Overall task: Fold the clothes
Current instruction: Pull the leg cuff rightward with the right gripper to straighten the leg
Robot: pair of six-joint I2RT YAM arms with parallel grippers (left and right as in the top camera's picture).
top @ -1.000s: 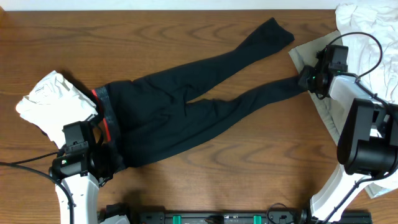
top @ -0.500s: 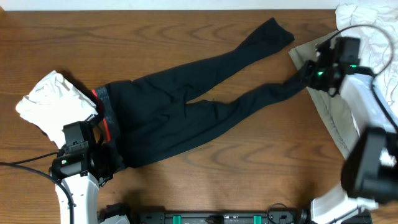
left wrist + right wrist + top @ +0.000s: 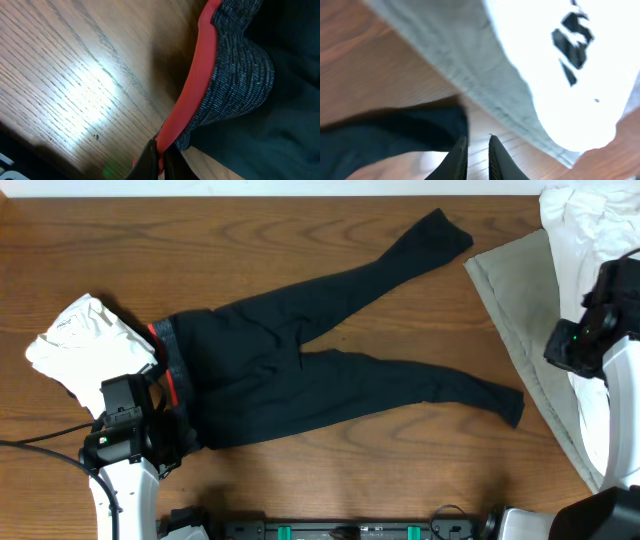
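Note:
Long black trousers (image 3: 300, 370) lie spread across the wooden table, with the grey, red-lined waistband (image 3: 165, 370) at the left. One leg runs up to the far right (image 3: 435, 230). The other leg ends flat on the table (image 3: 505, 405). My left gripper (image 3: 178, 442) is at the waistband's near corner and, in the left wrist view, the gripper (image 3: 161, 159) is shut on the red lining (image 3: 192, 95). My right gripper (image 3: 556, 352) hovers right of the leg end. In the right wrist view it (image 3: 477, 137) is slightly open with only bare table in the gap and the leg end (image 3: 385, 135) just to its left.
A khaki cloth (image 3: 520, 310) lies flat at the right with a white garment (image 3: 585, 230) bunched on its far end; the right wrist view shows the khaki cloth (image 3: 470, 65) and the white garment (image 3: 560, 75). Another white bundle (image 3: 80, 340) sits left of the waistband.
The right gripper let go of the lower trouser leg and swung right and nearer. That leg end now lies nearer the front edge. The left gripper has not moved.

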